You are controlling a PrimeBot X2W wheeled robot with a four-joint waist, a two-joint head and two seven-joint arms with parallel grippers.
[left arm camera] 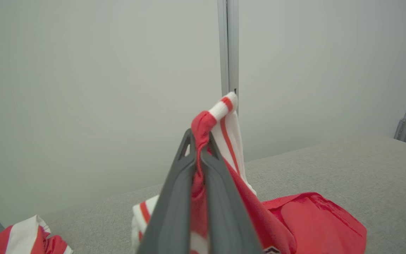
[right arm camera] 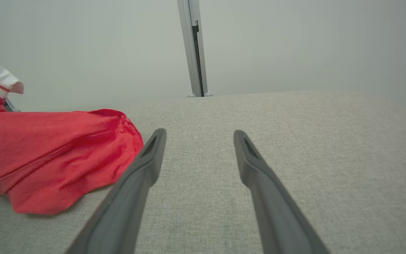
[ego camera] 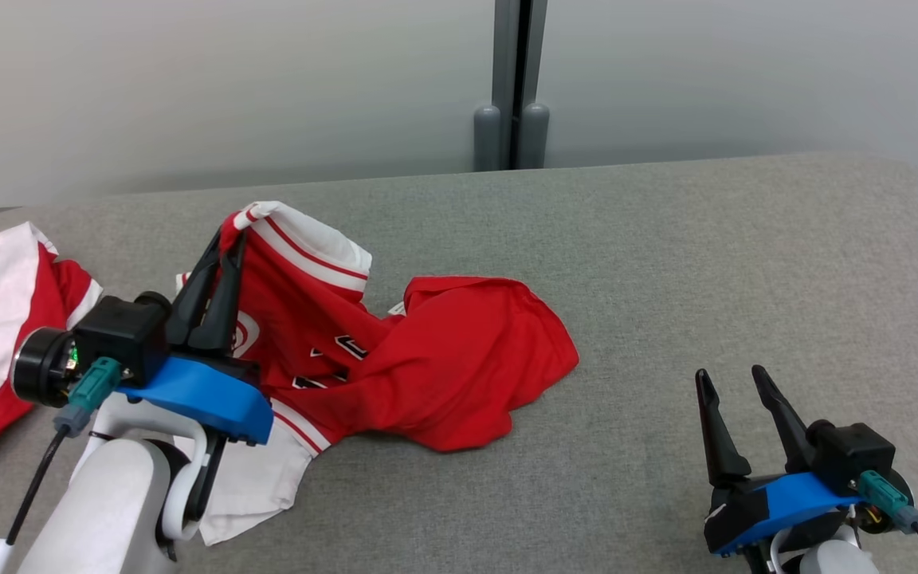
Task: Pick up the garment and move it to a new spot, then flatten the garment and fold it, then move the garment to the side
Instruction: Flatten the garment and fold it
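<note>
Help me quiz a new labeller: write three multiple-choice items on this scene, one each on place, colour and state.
1. Where is the right hand? A over bare table, right of the jersey; B on the jersey; C against the wall.
2. The jersey is mainly: A blue; B red; C green.
3. The left hand is: A wide open; B shut on nothing; C shut on the jersey.
Answers: 1 A, bare grey table lies beneath it; 2 B, red body with white trim; 3 C, red fabric is pinched in its grip.
</note>
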